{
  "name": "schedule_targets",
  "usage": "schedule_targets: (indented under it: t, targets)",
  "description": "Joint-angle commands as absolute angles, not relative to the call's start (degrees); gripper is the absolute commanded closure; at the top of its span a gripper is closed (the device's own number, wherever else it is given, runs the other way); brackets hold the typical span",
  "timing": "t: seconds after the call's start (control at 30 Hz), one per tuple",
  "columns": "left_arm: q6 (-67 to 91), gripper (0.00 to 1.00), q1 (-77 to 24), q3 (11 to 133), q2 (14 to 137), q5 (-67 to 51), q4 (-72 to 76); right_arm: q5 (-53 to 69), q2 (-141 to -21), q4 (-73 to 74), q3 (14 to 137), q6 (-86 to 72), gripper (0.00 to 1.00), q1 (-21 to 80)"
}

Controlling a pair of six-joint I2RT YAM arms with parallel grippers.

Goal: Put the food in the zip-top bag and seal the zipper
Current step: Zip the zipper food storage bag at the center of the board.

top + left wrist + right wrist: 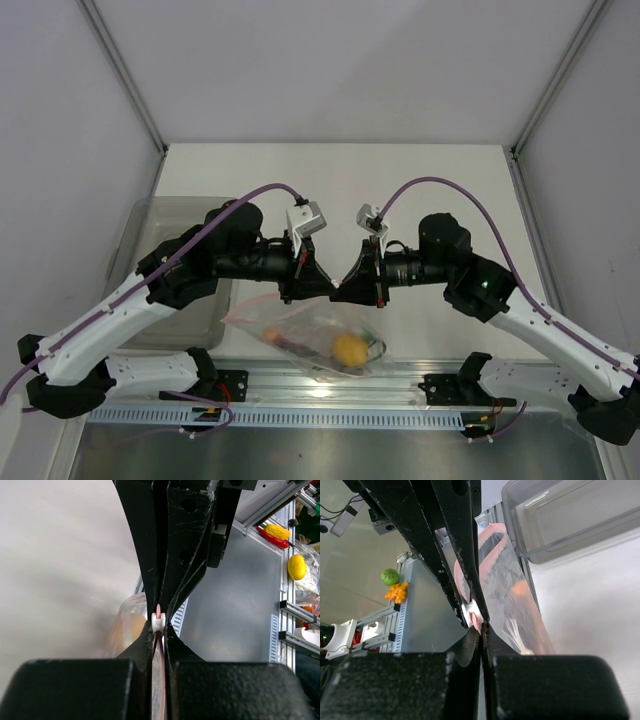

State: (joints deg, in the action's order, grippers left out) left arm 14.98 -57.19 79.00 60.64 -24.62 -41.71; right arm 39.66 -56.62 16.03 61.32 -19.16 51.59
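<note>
1. Bag (300, 322) held at the near middle of the table (330, 180), sagging toward the near edge, mouth edge uppermost.
2. Inside the bag: a round yellow fruit (348, 348) to the right, a dark red piece (288, 343) to the left, thin green stems (374, 338) just beside the fruit. No food seen loose on the table, so loading judged done.
3. Step in hand: sealing. Pink zipper (492, 528) pinched at two spots close together.
4. Left gripper (158, 625) clenched on the zipper, with a sliver of pink showing between its tips.
5. Right gripper (479, 622) likewise clamped on the zipper, tip to tip with the left one.
6. Next move, as a judgement: draw the two pinches apart along the strip, keeping pressure on so the tracks mate; a curl of unpressed strip beyond the right gripper suggests more length to close.
7. Grey bin (150, 215) on the far left, apart from the bag; nothing seen in it.
</note>
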Motion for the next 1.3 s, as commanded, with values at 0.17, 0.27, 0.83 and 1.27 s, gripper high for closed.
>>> schedule_targets:
  t: [0.17,0.27,0.83,1.27]
  targets:
    - [14.5,0.99,-56.95,81.74,62.93,-23.12,-45.0,34.98,-54.23,10.91,62.76,-19.6,1.0,51.24]
    - [14.59,0.99,-56.95,81.3,62.93,-22.24,-45.88,32.0,-53.7,10.02,62.49,-20.39,1.0,51.24]
    - [14.76,1.0,-56.6,76.83,57.75,-18.81,-48.87,24.61,-49.66,6.68,59.41,-23.47,1.0,46.76]
    - [14.15,0.99,-56.34,77.08,56.43,-22.49,-47.64,49.21,-56.16,10.45,62.93,-15.47,0.74,44.74]
